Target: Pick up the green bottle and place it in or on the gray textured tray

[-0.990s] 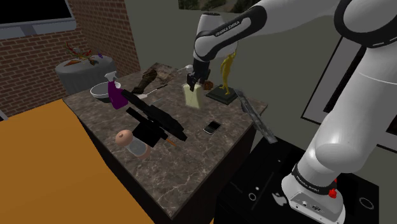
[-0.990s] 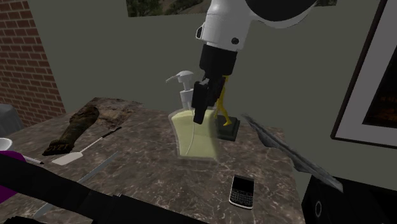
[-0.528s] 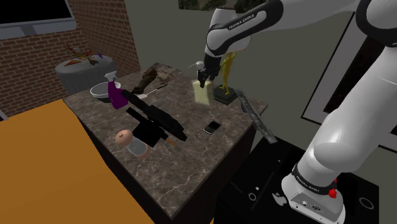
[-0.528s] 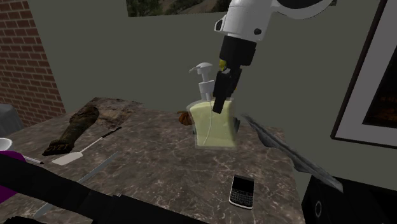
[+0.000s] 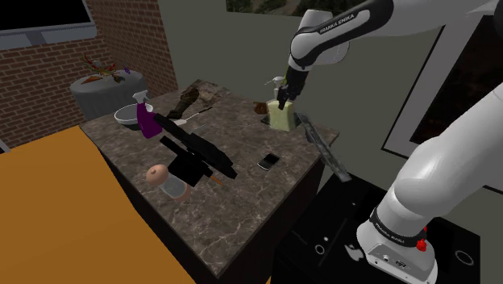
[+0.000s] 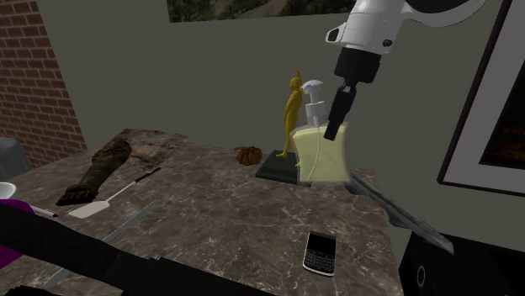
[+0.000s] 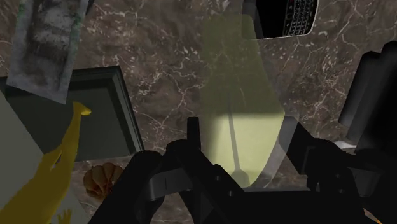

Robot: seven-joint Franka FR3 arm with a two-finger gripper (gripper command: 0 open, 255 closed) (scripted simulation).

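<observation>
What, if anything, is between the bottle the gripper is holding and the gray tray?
Nothing visible. The gripper clasps the pale green bottle right by the end of the gray tray. The yellow figurine stands on the bottle's other side.

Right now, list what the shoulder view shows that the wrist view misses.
Shoulder view adds: purple spray bottle, white bowl, the robot's stand. Wrist view adds: the fingers pressing the pale green bottle from both sides. Shared: that bottle, the gripper, the phone, the marble tabletop.
</observation>
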